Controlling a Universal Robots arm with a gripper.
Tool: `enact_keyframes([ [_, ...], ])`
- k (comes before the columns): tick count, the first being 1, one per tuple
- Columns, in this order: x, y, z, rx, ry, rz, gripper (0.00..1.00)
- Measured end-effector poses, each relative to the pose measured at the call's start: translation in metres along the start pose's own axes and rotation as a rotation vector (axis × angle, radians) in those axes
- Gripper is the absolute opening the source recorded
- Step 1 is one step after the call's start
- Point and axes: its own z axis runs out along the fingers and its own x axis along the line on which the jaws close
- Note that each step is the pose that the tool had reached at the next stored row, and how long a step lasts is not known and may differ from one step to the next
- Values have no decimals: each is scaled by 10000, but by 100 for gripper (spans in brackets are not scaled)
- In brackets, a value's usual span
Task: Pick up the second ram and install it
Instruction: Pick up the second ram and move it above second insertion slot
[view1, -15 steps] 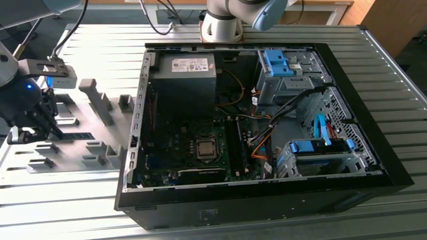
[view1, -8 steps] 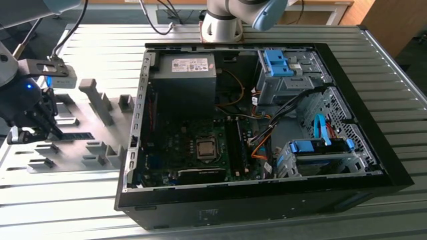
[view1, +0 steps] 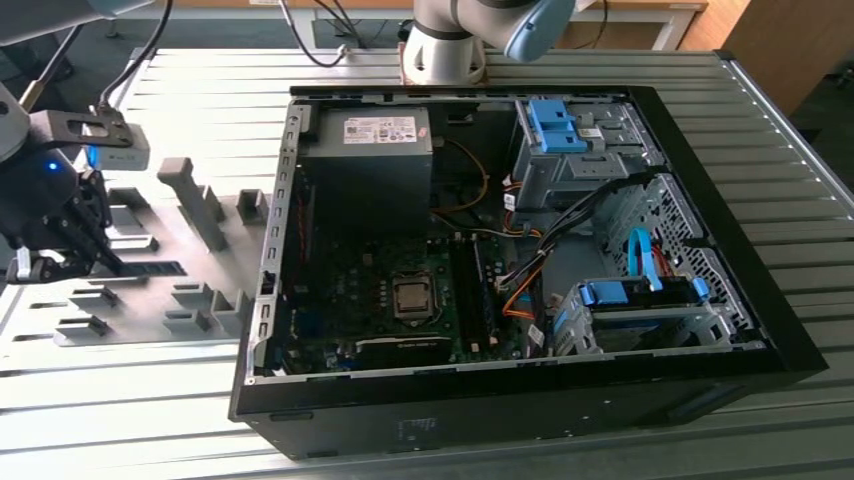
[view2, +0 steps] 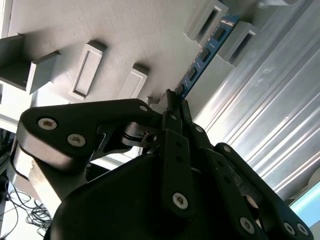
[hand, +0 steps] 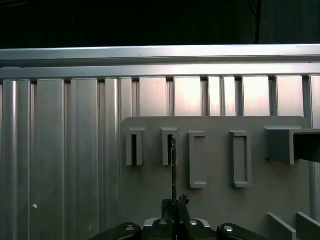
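Single silver-grey robot arm (view1: 447, 45) with blue joint caps is standing on its base at the top of the exterior view and is reaching round to that view's left, where its black two-fingered gripper (view1: 94, 265) is hanging low. In both wrist views its slim black fingers (view2: 176, 145) are pinching one end of the second ram (view2: 205, 55), a narrow blue circuit-board stick.

Black gripper (view2: 172, 100); memory stick (view2: 205, 52) blue with small dark chips; pale grey plate (view2: 125, 30) and blocks (view2: 87, 70); silvery ribbed table (view1: 200, 90); black computer case (view1: 534, 410) mid-frame in the exterior view, holding blue brackets (view1: 554, 125) and orange cables (view1: 518, 300)
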Motion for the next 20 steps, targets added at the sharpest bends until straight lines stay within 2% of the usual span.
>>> enact_keyframes([
  [6, -1, 1, -65, 1, -1, 0, 14],
  [20, -1, 1, -83, -4, 3, 0, 14],
])
